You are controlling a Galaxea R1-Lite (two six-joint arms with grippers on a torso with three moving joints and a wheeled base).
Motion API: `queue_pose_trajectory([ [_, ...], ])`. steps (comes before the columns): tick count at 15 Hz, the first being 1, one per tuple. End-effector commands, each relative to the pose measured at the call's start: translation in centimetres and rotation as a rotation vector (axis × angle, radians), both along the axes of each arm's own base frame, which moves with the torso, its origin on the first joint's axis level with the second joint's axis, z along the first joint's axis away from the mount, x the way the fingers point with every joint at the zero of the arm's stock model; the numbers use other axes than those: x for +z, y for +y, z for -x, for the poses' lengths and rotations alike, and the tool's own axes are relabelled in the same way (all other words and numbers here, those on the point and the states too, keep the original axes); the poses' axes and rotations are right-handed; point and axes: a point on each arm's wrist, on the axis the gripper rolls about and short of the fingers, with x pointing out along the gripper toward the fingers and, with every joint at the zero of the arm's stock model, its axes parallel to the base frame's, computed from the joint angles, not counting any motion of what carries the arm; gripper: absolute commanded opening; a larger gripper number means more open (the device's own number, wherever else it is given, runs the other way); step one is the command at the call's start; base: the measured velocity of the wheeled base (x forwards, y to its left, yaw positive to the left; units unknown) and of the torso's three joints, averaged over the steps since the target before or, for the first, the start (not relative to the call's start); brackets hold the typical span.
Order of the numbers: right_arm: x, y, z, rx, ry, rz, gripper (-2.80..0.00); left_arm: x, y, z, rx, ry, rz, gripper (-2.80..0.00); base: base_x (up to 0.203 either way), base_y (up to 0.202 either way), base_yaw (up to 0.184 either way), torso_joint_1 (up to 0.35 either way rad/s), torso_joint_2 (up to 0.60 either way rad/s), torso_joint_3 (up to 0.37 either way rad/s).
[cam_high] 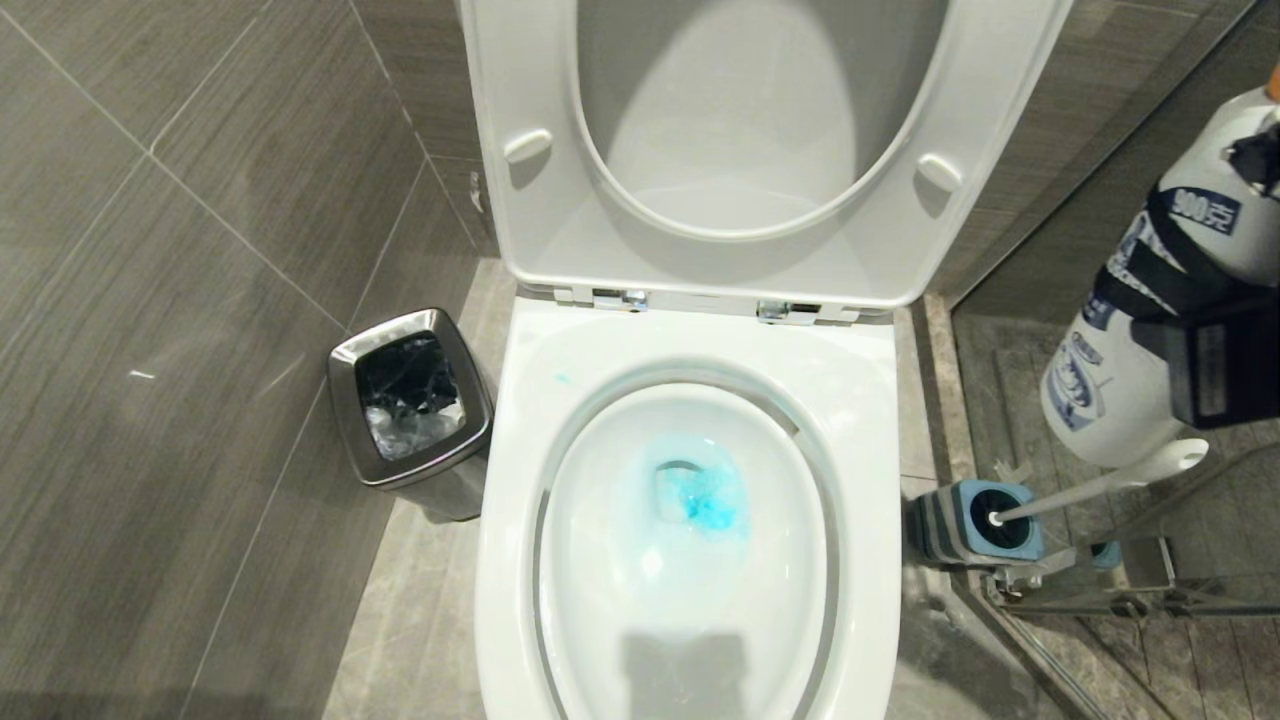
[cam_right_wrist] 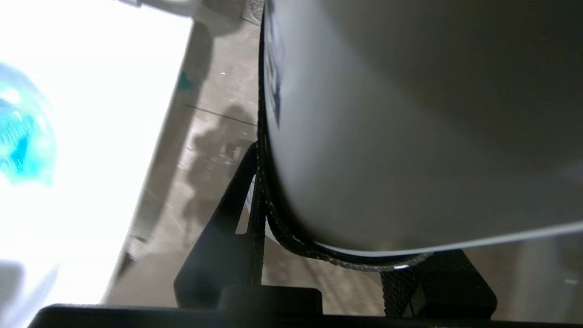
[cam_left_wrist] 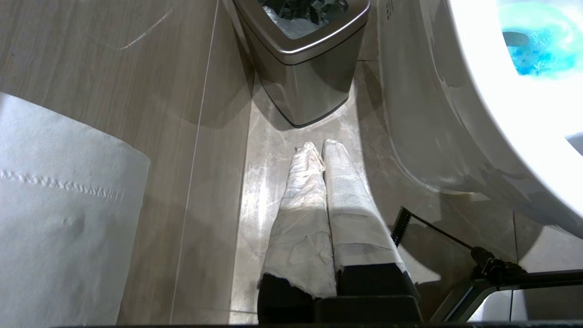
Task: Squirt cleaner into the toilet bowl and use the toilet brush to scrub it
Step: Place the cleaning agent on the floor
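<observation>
Steel bin [cam_high: 410, 410] left of the toilet, blue-grey brush holder [cam_high: 975, 522] at right.

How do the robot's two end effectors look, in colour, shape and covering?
The left end effector has two long, tapering fingers wrapped in crumpled white tape or cloth over a black base. A thin black cable with a ribbed sleeve runs beside it. The right end effector is black and boxy with a pale label; black woven straps show at its fingers.
</observation>
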Motion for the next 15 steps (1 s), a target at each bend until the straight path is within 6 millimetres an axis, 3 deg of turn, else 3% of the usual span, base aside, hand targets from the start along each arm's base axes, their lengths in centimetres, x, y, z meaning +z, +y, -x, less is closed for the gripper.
queue_pose_trajectory([
  [1,-1.4,0.4,-5.6,0.030,0.016,-0.077,-2.80,0.0,0.0,0.0,-0.001,0.001,0.000,-2.80,0.000,0.000,0.000,0.000,0.00,0.000],
  [4,-2.5,-1.8,-9.4,0.221,-0.032,-0.227,-2.80,0.0,0.0,0.0,0.000,-0.001,0.000,-2.80,0.000,0.000,0.000,0.000,0.00,0.000],
  [6,-4.6,-3.3,-10.7,0.318,-0.010,-0.270,-2.80,0.0,0.0,0.0,0.000,-0.001,0.000,-2.80,0.000,0.000,0.000,0.000,0.00,0.000],
  [15,-11.1,-3.8,-12.0,0.334,0.110,-0.170,-2.80,0.0,0.0,0.0,0.001,-0.001,0.000,-2.80,0.000,0.000,0.000,0.000,0.00,0.000],
])
